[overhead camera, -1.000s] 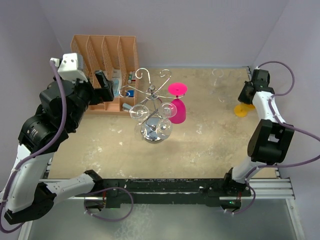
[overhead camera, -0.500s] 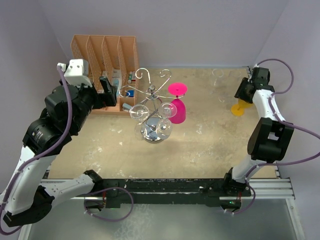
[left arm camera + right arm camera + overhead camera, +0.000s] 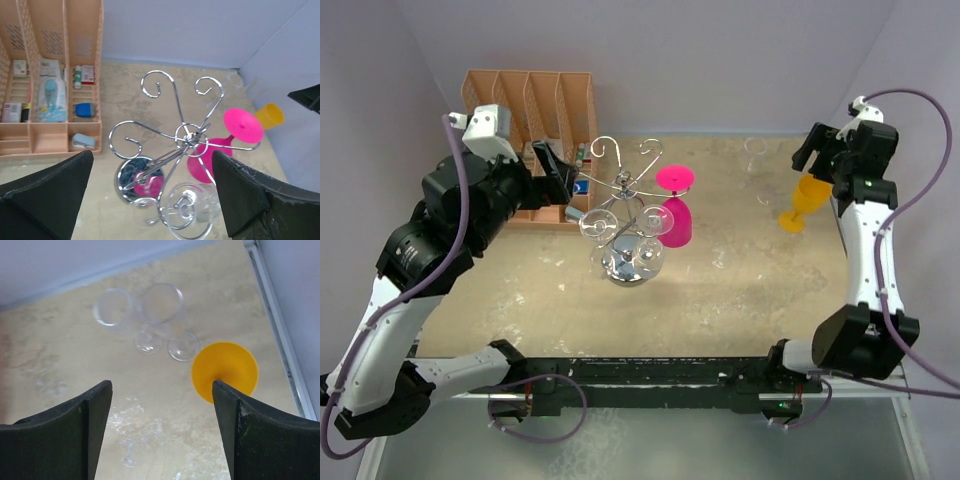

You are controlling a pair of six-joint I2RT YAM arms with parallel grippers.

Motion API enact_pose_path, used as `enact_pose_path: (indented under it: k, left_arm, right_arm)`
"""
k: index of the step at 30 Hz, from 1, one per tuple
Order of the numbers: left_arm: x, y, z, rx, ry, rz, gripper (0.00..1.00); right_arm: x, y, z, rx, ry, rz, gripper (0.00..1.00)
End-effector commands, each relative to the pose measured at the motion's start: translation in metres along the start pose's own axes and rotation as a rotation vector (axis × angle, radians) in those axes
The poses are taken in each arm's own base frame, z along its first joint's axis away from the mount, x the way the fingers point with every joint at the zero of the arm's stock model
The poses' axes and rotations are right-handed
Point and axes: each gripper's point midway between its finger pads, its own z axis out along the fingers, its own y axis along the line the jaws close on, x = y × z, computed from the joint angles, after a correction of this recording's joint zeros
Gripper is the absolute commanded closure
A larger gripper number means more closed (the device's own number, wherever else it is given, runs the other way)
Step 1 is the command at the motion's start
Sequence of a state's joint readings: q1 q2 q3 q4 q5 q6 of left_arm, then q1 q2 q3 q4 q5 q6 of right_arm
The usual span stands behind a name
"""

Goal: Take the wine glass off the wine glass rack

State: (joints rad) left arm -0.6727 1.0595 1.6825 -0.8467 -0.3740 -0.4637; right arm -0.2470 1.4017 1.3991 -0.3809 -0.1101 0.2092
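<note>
The silver wine glass rack [image 3: 621, 186] stands mid-table on its round chrome base. A pink wine glass [image 3: 676, 218] hangs upside down on its right arm, and clear wine glasses [image 3: 646, 256] hang at the front. My left gripper [image 3: 558, 166] hovers open just left of the rack. In the left wrist view the rack [image 3: 187, 136], the pink glass [image 3: 207, 161] and a clear glass [image 3: 192, 211] lie between and below the open gripper [image 3: 152, 156]. My right gripper [image 3: 814, 160] is open above an upright orange glass [image 3: 804, 200]. In the right wrist view that orange glass [image 3: 225, 370] sits beside the right fingertip.
An orange slotted organizer [image 3: 530, 110] with small items stands at the back left, close behind my left gripper. Two clear glasses [image 3: 160, 302] stand at the back right near the orange one. A metal rail [image 3: 277, 325] runs along the table's right edge.
My right gripper has opened, let go of the orange glass and lifted away from it. My left arm has swung right, toward the rack, still open.
</note>
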Motion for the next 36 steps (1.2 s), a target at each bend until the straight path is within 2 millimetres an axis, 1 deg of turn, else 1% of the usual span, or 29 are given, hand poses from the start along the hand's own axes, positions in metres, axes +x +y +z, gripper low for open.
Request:
enact_pose_path:
  k: [1, 4, 7, 10, 11, 13, 14, 18, 20, 25, 27, 30, 33, 35, 36]
  left_arm:
    - [-0.031, -0.026, -0.012, 0.131, -0.115, -0.18, 0.01]
    - [-0.037, -0.028, -0.01, 0.115, -0.127, -0.264, 0.01]
    - [-0.042, -0.03, -0.01, 0.11, -0.122, -0.302, 0.01]
    - [-0.054, -0.05, -0.019, 0.236, -0.16, -0.313, 0.01]
    - [-0.065, -0.059, -0.027, 0.304, -0.205, -0.319, 0.01]
    - [-0.078, -0.075, -0.044, 0.44, -0.273, -0.297, 0.01]
    - [-0.081, -0.079, -0.051, 0.479, -0.295, -0.282, 0.01]
    - [-0.079, -0.095, -0.057, 0.586, -0.312, -0.212, 0.01]
    - [-0.075, -0.1, -0.056, 0.621, -0.315, -0.187, 0.01]
    - [-0.07, -0.105, -0.048, 0.635, -0.321, -0.095, 0.01]
    - [-0.074, -0.102, -0.042, 0.598, -0.321, -0.053, 0.01]
    - [-0.071, -0.101, -0.029, 0.556, -0.294, 0.002, 0.01]
    - [-0.067, -0.094, -0.016, 0.495, -0.278, 0.028, 0.01]
    - [-0.066, -0.085, -0.005, 0.43, -0.275, 0.023, 0.01]
    - [-0.064, -0.08, 0.003, 0.384, -0.263, 0.013, 0.01]
  right_arm:
    - [-0.047, 0.054, -0.049, -0.254, -0.176, -0.047, 0.16]
    - [-0.05, 0.089, -0.076, -0.418, -0.218, -0.056, 0.14]
    - [-0.046, 0.117, -0.1, -0.543, -0.238, -0.073, 0.13]
    - [-0.041, 0.14, -0.118, -0.611, -0.246, -0.093, 0.13]
    - [-0.041, 0.146, -0.124, -0.627, -0.251, -0.101, 0.13]
    - [-0.043, 0.152, -0.135, -0.642, -0.262, -0.116, 0.12]
    - [-0.044, 0.155, -0.141, -0.653, -0.27, -0.122, 0.12]
    - [-0.044, 0.162, -0.159, -0.687, -0.3, -0.146, 0.12]
    - [-0.04, 0.166, -0.166, -0.718, -0.305, -0.157, 0.12]
    - [-0.035, 0.17, -0.177, -0.746, -0.323, -0.177, 0.12]
    - [-0.029, 0.172, -0.178, -0.762, -0.317, -0.181, 0.12]
    - [-0.019, 0.176, -0.178, -0.788, -0.302, -0.173, 0.12]
    - [-0.008, 0.181, -0.176, -0.814, -0.278, -0.158, 0.13]
    - [-0.001, 0.185, -0.174, -0.829, -0.259, -0.152, 0.14]
    - [0.002, 0.187, -0.173, -0.833, -0.25, -0.151, 0.14]
